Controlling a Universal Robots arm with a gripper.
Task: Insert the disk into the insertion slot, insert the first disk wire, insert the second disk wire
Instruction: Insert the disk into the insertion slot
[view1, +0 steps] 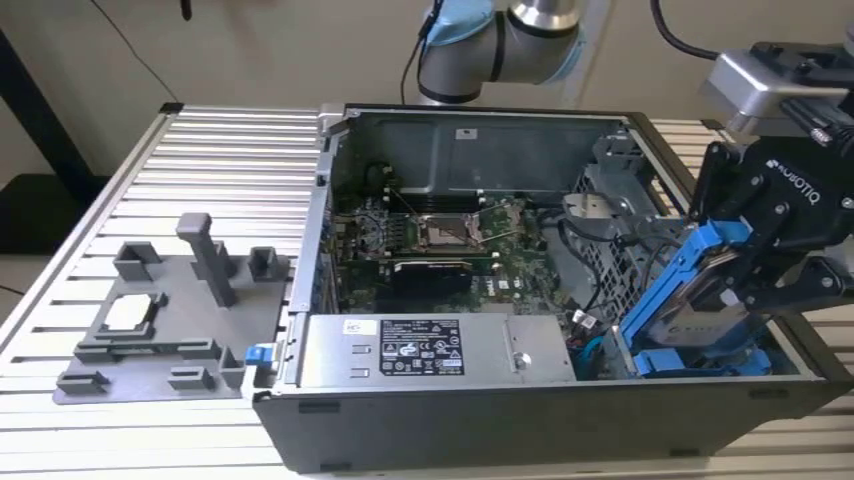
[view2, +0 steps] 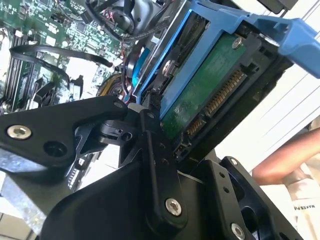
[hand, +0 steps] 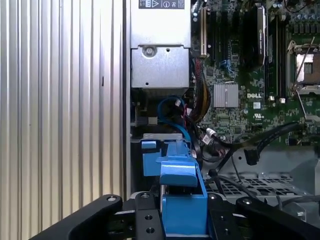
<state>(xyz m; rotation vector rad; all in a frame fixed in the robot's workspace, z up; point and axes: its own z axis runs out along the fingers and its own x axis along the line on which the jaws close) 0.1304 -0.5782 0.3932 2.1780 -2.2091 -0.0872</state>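
Between the closed jaws of the black gripper (view1: 745, 288) sits the silver-grey hard disk (view1: 697, 300) in its bright blue plastic carrier, tilted, with its lower end at the mouth of the blue-railed grey metal insertion slot (view1: 714, 362). Judged rigid, fairly heavy and shock-sensitive; best held by the carrier sides, clear of the exposed circuit board. Beyond, the open grey computer case (view1: 534, 432) contains a long grey box (view1: 427, 350), a green motherboard (view1: 441, 235) and loose black cables (hand: 260, 145).

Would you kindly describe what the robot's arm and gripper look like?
The arm is a silver-grey tube with rounded joints and light-blue caps. A black cable runs toward a grey box at the wrist. The gripper is matte black with white lettering, and its linkage fingers carry silver screws.
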